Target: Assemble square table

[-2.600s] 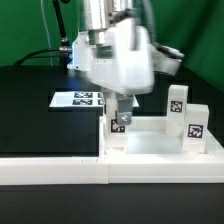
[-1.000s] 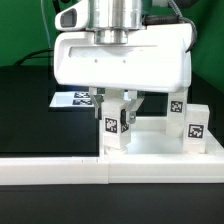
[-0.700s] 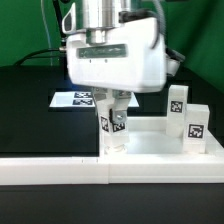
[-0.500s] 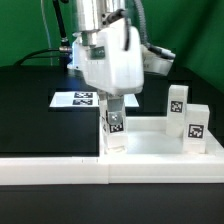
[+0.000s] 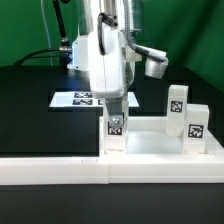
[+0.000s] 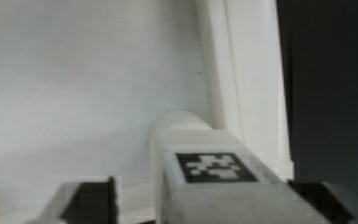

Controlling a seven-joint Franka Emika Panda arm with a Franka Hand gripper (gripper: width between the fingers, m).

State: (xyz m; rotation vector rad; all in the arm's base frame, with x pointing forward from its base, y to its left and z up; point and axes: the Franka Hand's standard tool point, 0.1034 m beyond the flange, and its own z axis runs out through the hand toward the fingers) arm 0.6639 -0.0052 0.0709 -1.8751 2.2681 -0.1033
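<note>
White plastic is in the space between the jaws: in the wrist view the leg (image 6: pixel 202 160) with its tag sits between the two dark fingers (image 6: pixel 91 200), which are open around it; in the exterior view the gripper (image 5: pixel 114 108) stands over the same leg at the centre of the frame, upright at the near corner of the square table top (image 5: pixel 150 142) on the exterior view's left. Your risk, as I judge it, is the leg seating crooked in its corner socket; a slight tilt while you turn it could cross the thread or jam it. Watch the raised rim beside the leg too; the fingers could catch it. Two more legs (image 5: pixel 177 103) stand at the right of the frame, near enough to knock; the marker board (image 5: pixel 82 99) lies behind, centre left.
</note>
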